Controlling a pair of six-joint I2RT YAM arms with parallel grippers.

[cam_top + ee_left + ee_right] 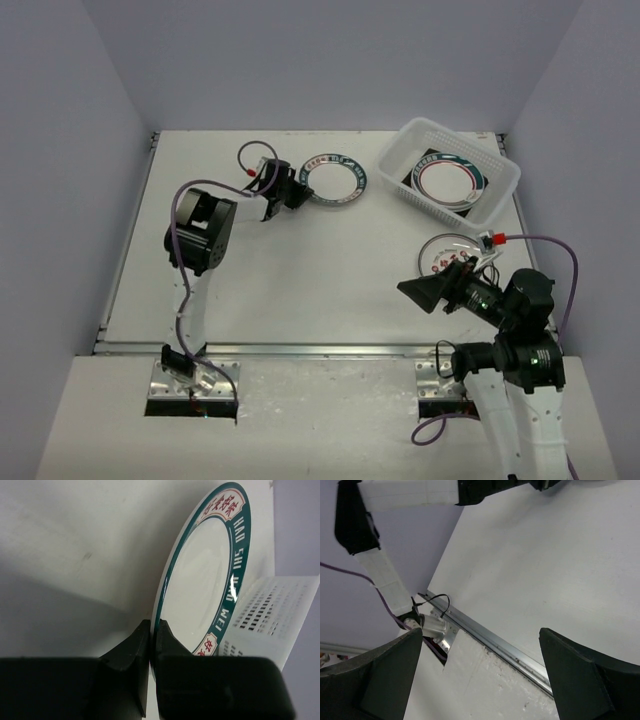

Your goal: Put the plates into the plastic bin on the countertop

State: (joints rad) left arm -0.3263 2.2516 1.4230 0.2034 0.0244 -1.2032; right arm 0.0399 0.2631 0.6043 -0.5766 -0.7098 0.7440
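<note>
A round white plate (335,177) with a teal ring and red characters lies at the back middle of the countertop (330,270). My left gripper (303,186) is shut on its left rim. In the left wrist view the two fingertips (140,637) pinch the edge of that plate (210,580). The plastic bin (497,162) stands at the back right, with a teal-ringed plate (452,180) stacked on others inside. Another round plate (443,250) lies in front of the bin, partly hidden by my right arm. My right gripper (414,290) hovers open over the front right, holding nothing.
The bin's perforated wall (270,615) shows just beyond the held plate. In the right wrist view, between the open fingers (585,680), runs the countertop's metal front edge (490,639), with the left arm's base mount (427,625) beyond. Grey walls close in the sides and back.
</note>
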